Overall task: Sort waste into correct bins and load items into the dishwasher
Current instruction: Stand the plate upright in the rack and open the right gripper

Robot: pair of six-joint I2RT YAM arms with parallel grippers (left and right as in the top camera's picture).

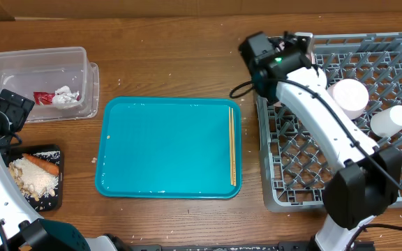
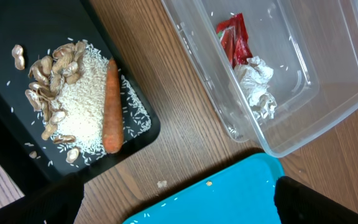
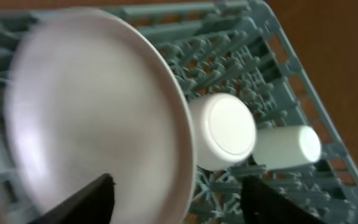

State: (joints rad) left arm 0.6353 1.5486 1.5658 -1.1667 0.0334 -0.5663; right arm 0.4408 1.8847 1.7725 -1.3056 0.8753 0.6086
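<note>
Right gripper [image 3: 176,186], fingers spread apart, over the far left corner of the dish rack [image 3: 278,68]; large plate [image 3: 98,118] stands tilted on edge in the rack between the fingers, blurred, contact not discernible; bowl [image 3: 229,130] and cup [image 3: 291,146] lie to its right. Chopsticks [image 1: 232,146] rest on the teal tray [image 1: 166,146] along its right rim, long axis running near to far, well left of that gripper. Left gripper [image 2: 179,196] spread wide, empty.
</note>
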